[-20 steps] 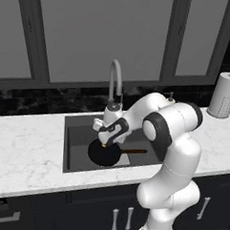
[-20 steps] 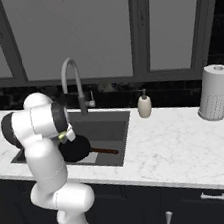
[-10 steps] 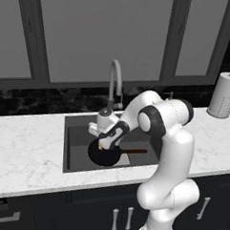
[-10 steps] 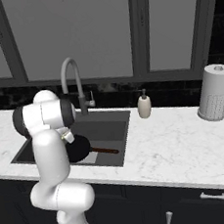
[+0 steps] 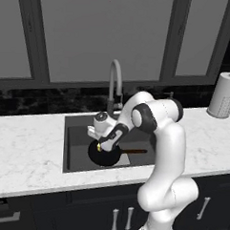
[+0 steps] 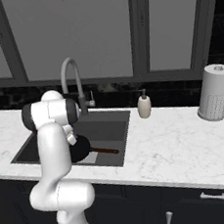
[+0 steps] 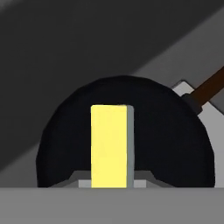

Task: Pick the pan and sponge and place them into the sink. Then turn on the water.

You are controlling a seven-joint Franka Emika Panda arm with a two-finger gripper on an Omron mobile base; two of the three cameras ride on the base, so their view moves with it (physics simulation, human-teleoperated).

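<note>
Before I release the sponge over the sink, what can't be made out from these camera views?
- Pan: the arm hides its left part in the right base view.
- Sponge-to-pan gap: unclear in the left base view, where the gripper overlaps the pan.
- Faucet handle: too small.

We see the black pan (image 5: 105,154) sitting flat in the dark grey sink (image 5: 77,144), center of the left base frame, reddish-brown handle pointing right. The yellow sponge (image 7: 110,145) stands upright over it, low-center in the hand view, grey-green edge right.
</note>
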